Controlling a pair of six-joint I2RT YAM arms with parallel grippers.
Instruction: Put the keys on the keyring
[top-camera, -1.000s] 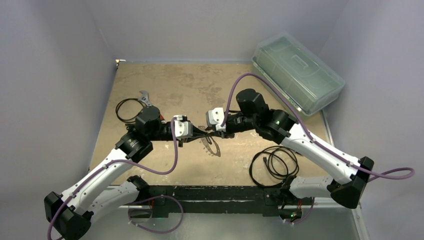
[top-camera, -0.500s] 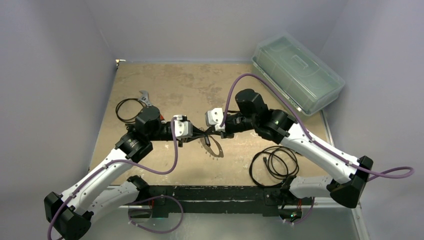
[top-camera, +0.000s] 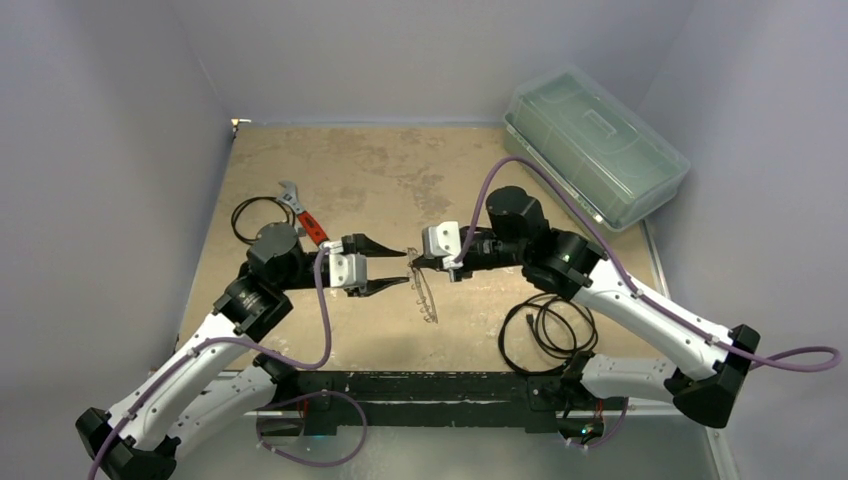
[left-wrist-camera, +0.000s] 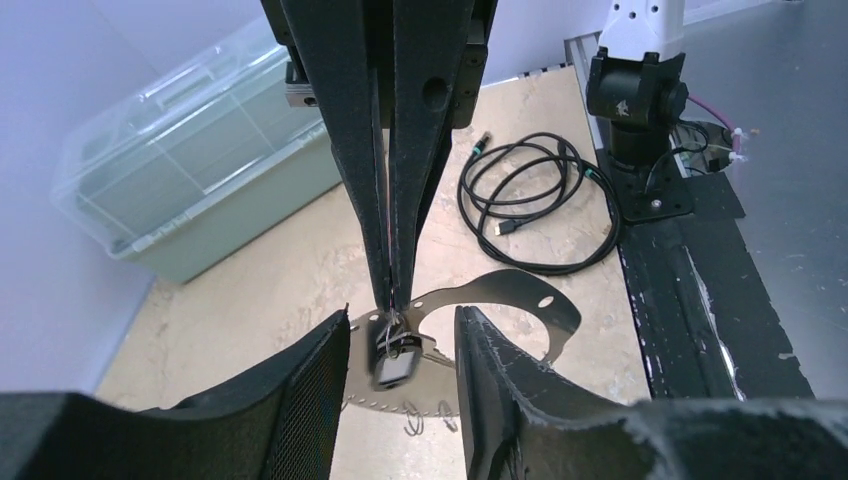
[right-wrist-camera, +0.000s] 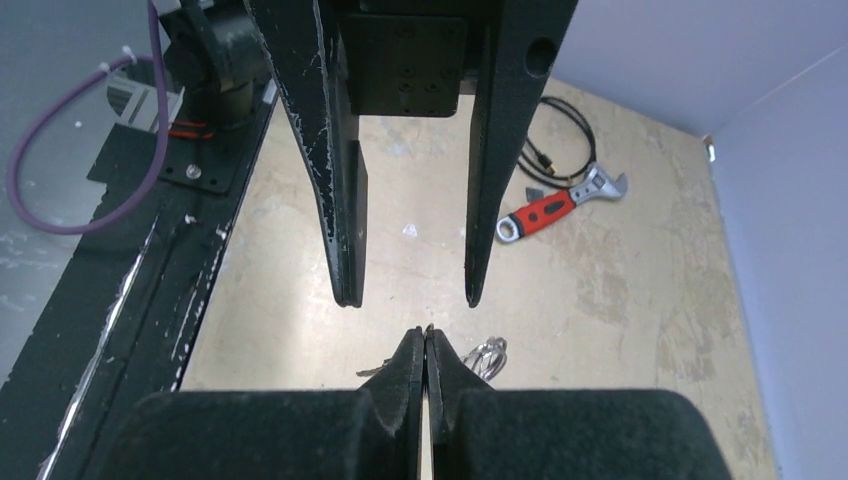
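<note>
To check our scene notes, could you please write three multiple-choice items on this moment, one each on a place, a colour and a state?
1. Where does the clear lidded box stand?
A. far right
B. near left
C. centre

2. What colour is the handle of the wrench?
A. blue
B. red
C. yellow

3. How is the right gripper?
A. wide open
B. shut on the keyring
C. out of view

Answers:
1 A: the top view shows it at the far right edge.
2 B: the handle shows red in the top and right wrist views.
3 B: its jaws meet and the keyring hangs from their tips.
</note>
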